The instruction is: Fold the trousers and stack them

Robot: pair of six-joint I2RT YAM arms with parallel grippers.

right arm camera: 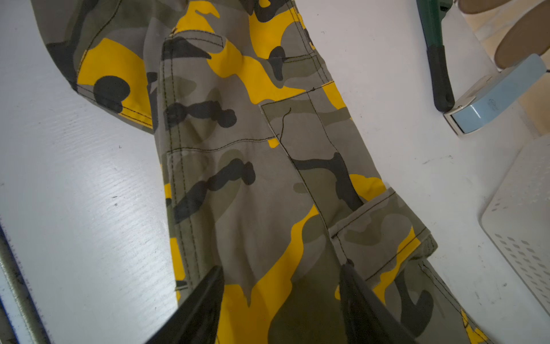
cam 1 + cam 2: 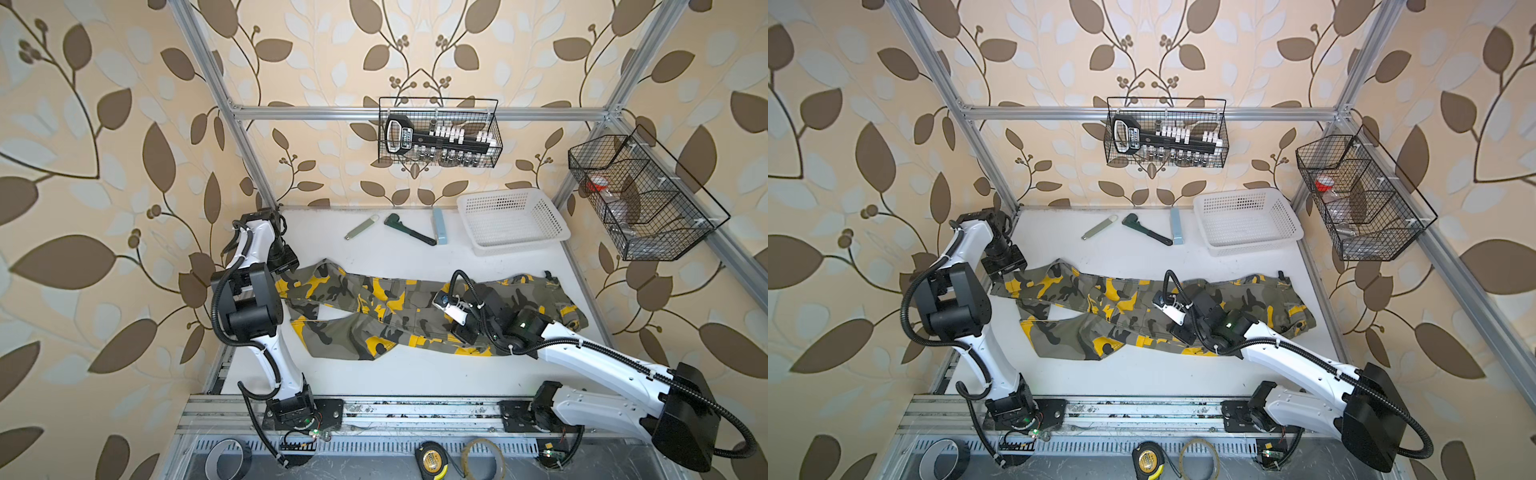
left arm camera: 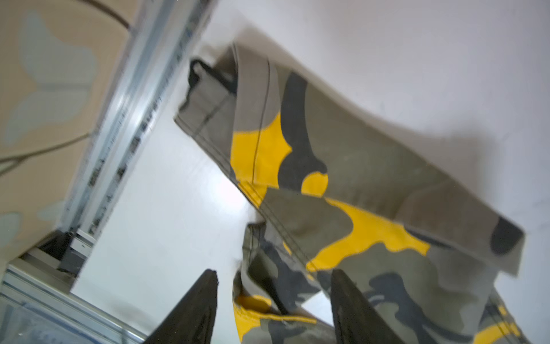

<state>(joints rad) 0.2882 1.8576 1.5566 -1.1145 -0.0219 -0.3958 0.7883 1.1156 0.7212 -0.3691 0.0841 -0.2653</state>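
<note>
White counter [image 2: 395,374], leaf-papered cell: long olive-grey, black and yellow camouflage cloth trousers [image 2: 395,309] sprawl lengthwise, legs splayed. Left gripper [image 3: 274,272] and right gripper [image 1: 281,268] jaws parted, empty. Likely soft, limp (probably light); pinch hems, waistband.

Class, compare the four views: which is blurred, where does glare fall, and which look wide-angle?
Left wrist view: blurred, the trousers and the frame rail smeared, with glare on the white table beside them. Right wrist view: sharp, stitching crisp, only a soft sheen on the table. Both top views: sharp and wide-angle, the frame posts splaying outward.
</note>
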